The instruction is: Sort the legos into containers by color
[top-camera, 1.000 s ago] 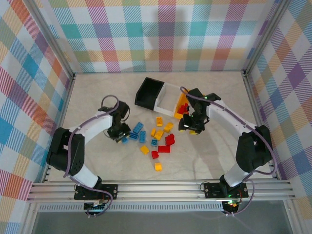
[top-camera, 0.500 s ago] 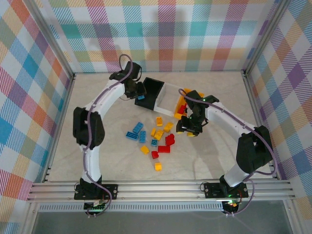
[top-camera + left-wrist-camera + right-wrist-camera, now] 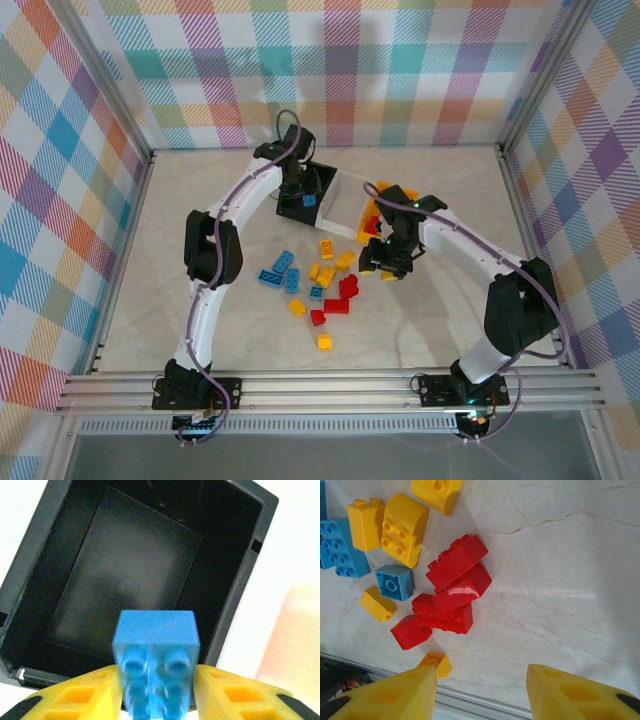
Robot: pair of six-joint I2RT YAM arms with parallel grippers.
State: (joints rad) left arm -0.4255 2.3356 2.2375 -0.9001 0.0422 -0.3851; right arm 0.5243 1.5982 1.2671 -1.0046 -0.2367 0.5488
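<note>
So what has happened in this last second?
The left end effector took a blue brick from the pile and swung it to hang over the black bin, still gripped. The right end effector edged toward the pile, open above the red bricks. The rest of the pile stayed put.

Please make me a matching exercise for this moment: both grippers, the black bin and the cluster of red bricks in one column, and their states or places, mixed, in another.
1. left gripper
2. right gripper
3. black bin
4. cluster of red bricks

A. lying on the table
B. open, holding nothing
C. shut on a blue brick
D. beneath the held brick

Pairs: 1-C, 2-B, 3-D, 4-A
</note>
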